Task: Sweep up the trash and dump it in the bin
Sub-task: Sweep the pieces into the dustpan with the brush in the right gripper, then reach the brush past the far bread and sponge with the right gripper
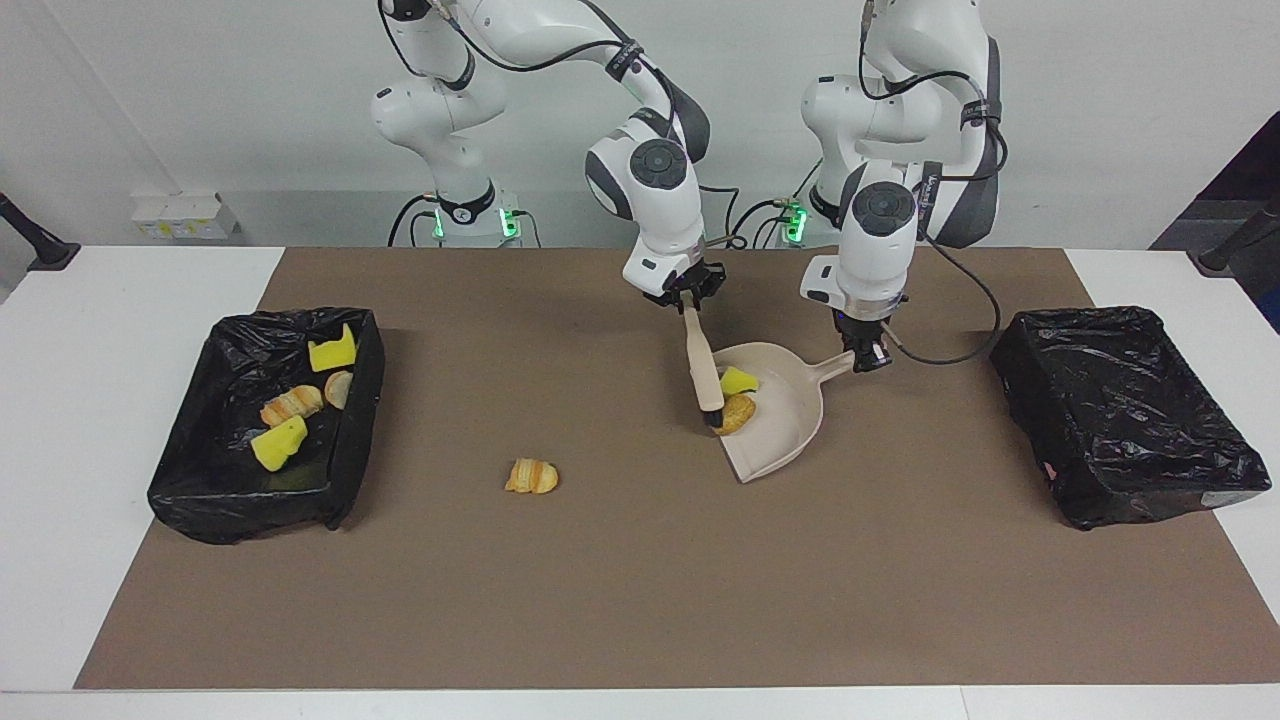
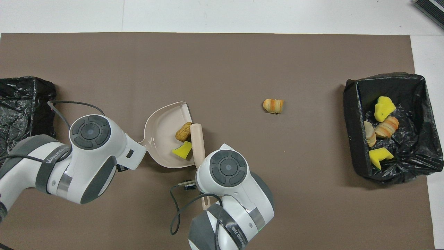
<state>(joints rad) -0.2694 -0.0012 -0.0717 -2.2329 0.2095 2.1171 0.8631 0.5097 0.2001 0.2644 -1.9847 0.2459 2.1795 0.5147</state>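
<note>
The dustpan [image 1: 770,415] is being held flat by its handle in the left gripper [image 1: 866,358], jaws clamped, so that a sponge chunk [image 1: 739,380] and peanut are being kept inside it by the brush [image 1: 703,375] clamped in the right gripper [image 1: 686,300] jaws.

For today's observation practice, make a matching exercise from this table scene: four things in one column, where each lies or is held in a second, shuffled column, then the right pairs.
Things:
1. brush
2. dustpan
3. striped bread piece
4. yellow sponge chunk

Places:
A. alone on the brown mat
B. in the dustpan
C. handle held by the left gripper
D. held by the right gripper

Pairs: 1-D, 2-C, 3-A, 4-B
</note>
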